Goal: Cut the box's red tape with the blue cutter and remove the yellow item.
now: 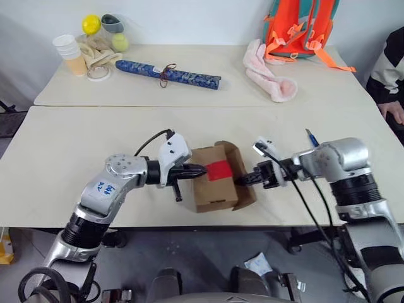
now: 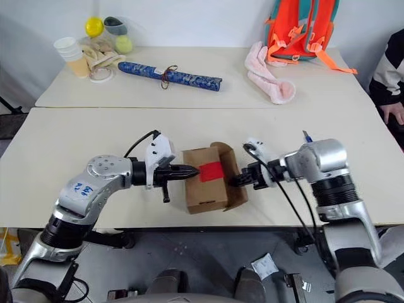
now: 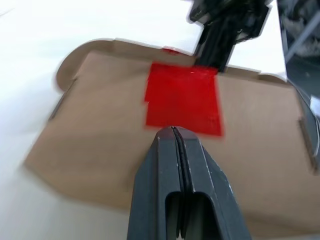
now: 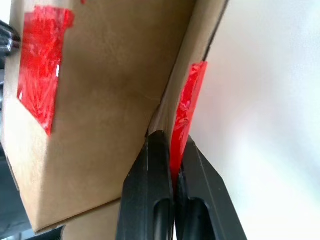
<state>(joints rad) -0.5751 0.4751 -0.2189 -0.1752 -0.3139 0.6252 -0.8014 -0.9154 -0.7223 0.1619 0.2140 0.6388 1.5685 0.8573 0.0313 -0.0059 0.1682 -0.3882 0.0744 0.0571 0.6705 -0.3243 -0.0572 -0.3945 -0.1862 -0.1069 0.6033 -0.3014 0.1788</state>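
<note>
The box (image 1: 214, 177) sits low in the centre of the head view, near the front edge of the table (image 1: 76, 145), with the two arms meeting on it from either side. The red tape (image 1: 219, 169) lies across its top, and a second strip runs down the flap (image 4: 187, 115) on the right side.

The left hand (image 1: 197, 169) comes in from the left of the frame with its fingers pressed fully together and nothing between them; their tip rests at the near edge of the tape patch, seemingly pinning the lid. The right hand (image 1: 245, 180) reaches in from the right, closed too. In its wrist view the fingers pinch the red strip and the flap edge it sticks to.

A slim blue thing (image 1: 311, 137), possibly the cutter, lies on the table behind the right forearm, right of centre. The yellow item cannot be seen and is presumably still inside.

The main risk is the light box sliding or tipping toward the front edge if the right hand pulls the flap while the left only presses. The pinch on thin tape may slip, or the tape may tear off short and leave the lid only partly open. A hard pull could rip the cardboard.
</note>
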